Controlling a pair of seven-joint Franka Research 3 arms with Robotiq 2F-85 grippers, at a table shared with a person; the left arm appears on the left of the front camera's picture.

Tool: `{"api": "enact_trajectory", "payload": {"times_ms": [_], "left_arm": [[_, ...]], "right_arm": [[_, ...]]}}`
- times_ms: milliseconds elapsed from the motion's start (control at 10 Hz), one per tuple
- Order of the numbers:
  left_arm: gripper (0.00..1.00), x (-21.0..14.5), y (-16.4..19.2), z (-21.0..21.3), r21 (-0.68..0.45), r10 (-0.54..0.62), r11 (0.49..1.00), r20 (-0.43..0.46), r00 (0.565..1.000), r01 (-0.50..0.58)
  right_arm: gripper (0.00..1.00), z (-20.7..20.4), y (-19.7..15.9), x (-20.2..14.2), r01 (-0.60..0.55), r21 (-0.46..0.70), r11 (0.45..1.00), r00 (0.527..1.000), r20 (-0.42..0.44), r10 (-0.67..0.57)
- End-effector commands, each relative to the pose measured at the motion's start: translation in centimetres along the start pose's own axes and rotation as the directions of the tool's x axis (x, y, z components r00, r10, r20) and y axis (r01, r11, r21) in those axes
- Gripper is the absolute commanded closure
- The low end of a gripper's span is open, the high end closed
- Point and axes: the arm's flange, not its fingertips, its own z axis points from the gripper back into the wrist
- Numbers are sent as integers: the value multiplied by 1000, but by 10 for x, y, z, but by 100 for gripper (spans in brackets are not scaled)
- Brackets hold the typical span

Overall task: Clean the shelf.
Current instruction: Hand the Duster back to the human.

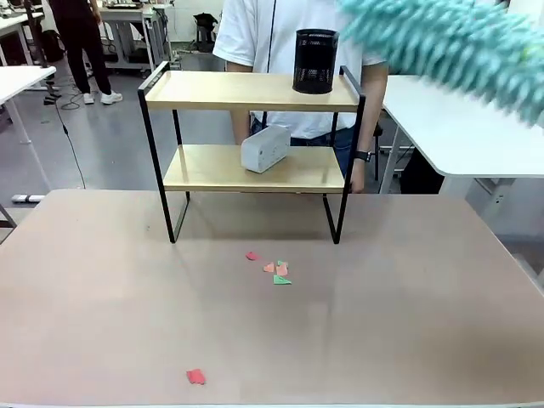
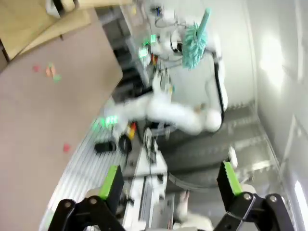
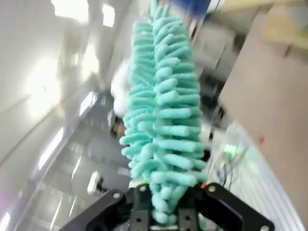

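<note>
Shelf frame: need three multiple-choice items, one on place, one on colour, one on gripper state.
1. Where is the black mesh cup?
A. top board of the shelf
B. lower board
C. table
2. What colour is the duster?
A. red
B. teal
C. white
3. How are the left gripper fingers?
A. shut on the duster
B. shut on a scrap
C. open, holding nothing

1 A: it stands at the top board's right end.
2 B: teal fronds in the front and right wrist views.
3 C: the green pads stand far apart; the right gripper holds the duster.
</note>
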Motion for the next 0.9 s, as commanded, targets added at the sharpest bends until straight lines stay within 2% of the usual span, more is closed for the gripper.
{"api": "enact_trajectory", "payload": {"times_ms": [0, 100, 200, 400, 500, 600, 800], "left_arm": [[0, -4, 16, -53, -7, 5, 1000, 237, 972, -3], [0, 8, 38, -61, 78, 8, 996, 333, 943, -36], [0, 12, 56, -66, 110, 22, 992, 335, 942, -62], [0, 11, 88, -69, 136, 103, 980, 269, 958, -144], [0, 5, 105, -73, 143, 191, 965, 179, 965, -218], [0, 16, 86, -70, 132, 93, 981, 305, 948, -139], [0, 16, 86, -70, 132, 93, 981, 305, 948, -139]], "right_arm": [[100, 32, -9, 1, 31, -108, 994, 885, 465, 23], [100, 60, -25, -8, 112, -131, 985, 816, 577, -16], [100, 80, -42, -19, 173, -132, 976, 766, 641, -49], [100, 110, -87, -42, 299, -100, 949, 673, 727, -136], [100, 121, -118, -55, 371, -49, 927, 635, 742, -215], [100, 120, -142, -65, 419, -10, 908, 659, 691, -297], [100, 113, -164, -76, 445, 16, 895, 690, 631, -355]]}}
